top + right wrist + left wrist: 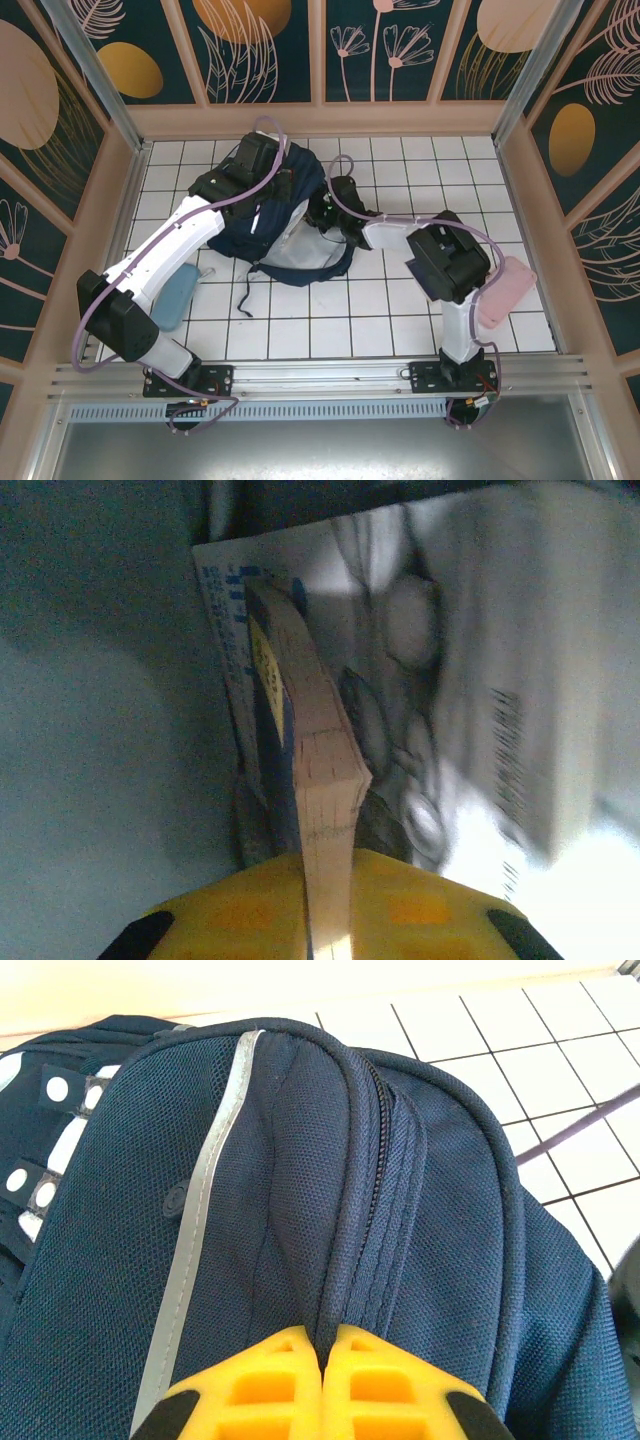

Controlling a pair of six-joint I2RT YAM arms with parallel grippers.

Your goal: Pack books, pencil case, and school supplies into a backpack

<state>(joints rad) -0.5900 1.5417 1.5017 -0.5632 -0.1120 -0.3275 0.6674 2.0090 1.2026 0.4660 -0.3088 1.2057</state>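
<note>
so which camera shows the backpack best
Top external: the backpack lies nearly whole on the table, straps too. Left wrist gives a close-up of its zipper seam and reflective stripe; right wrist, likely its dim interior around a book.

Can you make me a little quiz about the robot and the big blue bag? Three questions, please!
1. True or false: the left gripper is pinching the backpack fabric right by the zipper.
2. What is the right gripper holding? A) a book B) a pencil C) a strap
3. Fill in the gap: seen from the top, the light blue pouch lies on the table next to the ____ arm.

Key: 1 true; 2 A; 3 left.
</note>
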